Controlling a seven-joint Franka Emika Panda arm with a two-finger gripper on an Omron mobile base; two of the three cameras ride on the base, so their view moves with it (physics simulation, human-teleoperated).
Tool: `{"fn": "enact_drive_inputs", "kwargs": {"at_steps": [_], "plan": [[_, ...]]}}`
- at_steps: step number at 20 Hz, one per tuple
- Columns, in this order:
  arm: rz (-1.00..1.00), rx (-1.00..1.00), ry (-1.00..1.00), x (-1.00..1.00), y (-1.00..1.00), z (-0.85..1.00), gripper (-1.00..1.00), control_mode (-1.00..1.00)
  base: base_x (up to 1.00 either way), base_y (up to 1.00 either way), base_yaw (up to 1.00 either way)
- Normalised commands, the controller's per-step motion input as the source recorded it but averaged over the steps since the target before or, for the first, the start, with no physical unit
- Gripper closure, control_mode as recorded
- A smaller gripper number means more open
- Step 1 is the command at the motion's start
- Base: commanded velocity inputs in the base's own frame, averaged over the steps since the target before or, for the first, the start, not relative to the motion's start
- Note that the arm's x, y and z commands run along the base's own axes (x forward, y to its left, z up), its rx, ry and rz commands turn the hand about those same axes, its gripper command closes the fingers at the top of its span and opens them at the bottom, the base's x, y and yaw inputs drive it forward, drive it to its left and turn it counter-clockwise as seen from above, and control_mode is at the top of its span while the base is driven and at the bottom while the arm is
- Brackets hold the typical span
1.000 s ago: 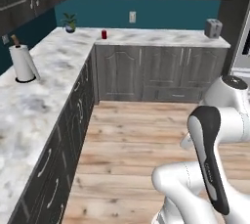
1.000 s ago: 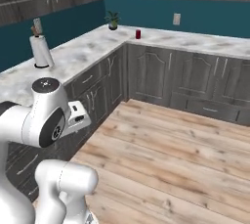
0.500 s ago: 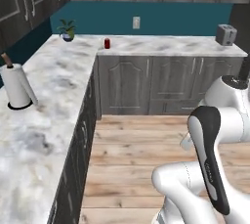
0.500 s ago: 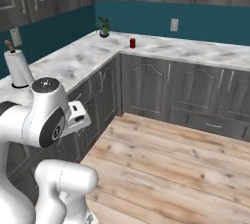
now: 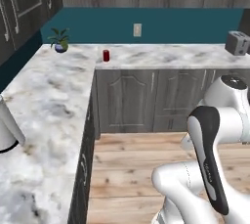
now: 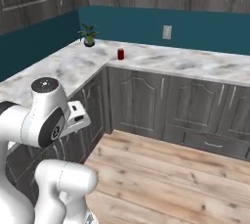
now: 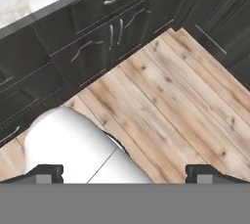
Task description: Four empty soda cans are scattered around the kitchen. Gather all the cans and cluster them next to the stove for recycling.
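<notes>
A soda can [image 5: 106,55] is standing on the counter [image 5: 53,86] in the upper left of the left base view, right of a potted plant [image 5: 60,40]. A wall outlet [image 5: 137,30] is sitting behind it, a toaster [image 5: 237,42] at far right.

Across your left base view, the marble worktop [image 5: 53,91] runs in an L, with a small potted plant [image 5: 60,39] in its corner at 11 o'clock. A wall outlet [image 5: 137,30] sits on the teal backsplash [image 5: 185,22] near 12 o'clock, and a toaster [image 5: 237,42] stands at 2 o'clock. A white paper towel roll [image 5: 7,131] stands at 9 o'clock. Below, you see grey cabinet doors [image 5: 128,100] and a plank floor [image 5: 127,174].
</notes>
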Motion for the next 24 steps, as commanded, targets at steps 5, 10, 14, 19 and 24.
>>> {"fn": "enact_drive_inputs", "kwargs": {"at_steps": [5,10,14,19,24], "plan": [[0.00,0.00,0.00,0.00,0.00,0.00,-1.00,1.00,1.00,0.18,-0.15],[0.00,0.00,0.00,0.00,0.00,0.00,-1.00,1.00,0.89,0.25,-0.22],[0.00,0.00,0.00,0.00,0.00,0.00,-1.00,1.00,0.84,0.28,-0.21],[0.00,0.00,0.00,0.00,0.00,0.00,-1.00,1.00,0.69,0.30,-0.27],[0.00,0.00,0.00,0.00,0.00,0.00,-1.00,1.00,0.59,0.40,-0.26]]}}
